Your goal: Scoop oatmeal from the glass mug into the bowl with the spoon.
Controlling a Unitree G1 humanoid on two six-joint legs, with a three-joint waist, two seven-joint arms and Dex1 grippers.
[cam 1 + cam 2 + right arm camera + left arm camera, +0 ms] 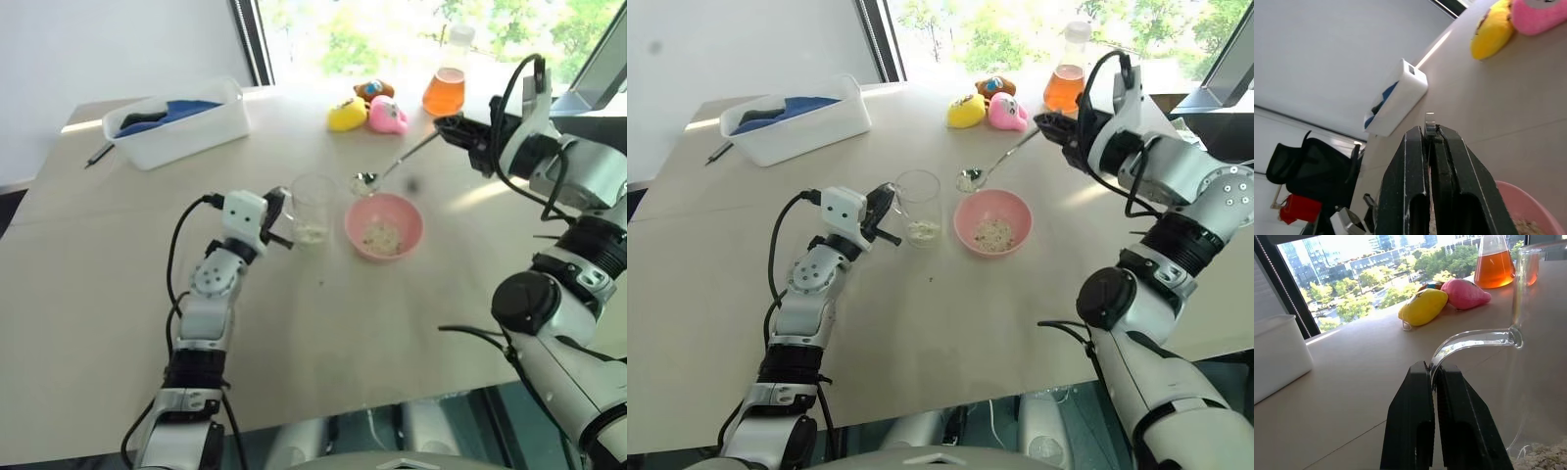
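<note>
On the pale table (118,323), the left gripper (279,223) is clamped tight on the clear curved handle of the glass mug (313,208); the left wrist view shows the two black fingers (1410,431) pinching that handle between them. The mug stands upright with a thin layer of oatmeal (312,233) at its bottom. Just beside it, to the robot's right, sits the pink bowl (383,225), apart from the mug, with a small patch of oat flakes inside. Above the bowl's far rim the spoon (377,177) hangs in the air, its oval bowl low and its slim handle slanting up to the right gripper (458,129), which is closed on the handle's end. Farther back lie a yellow plush toy (347,115) and a pink plush toy (387,116), touching, with a conical flask of orange liquid (446,86) beyond them. At the far left stands a white rectangular tub (181,127).
</note>
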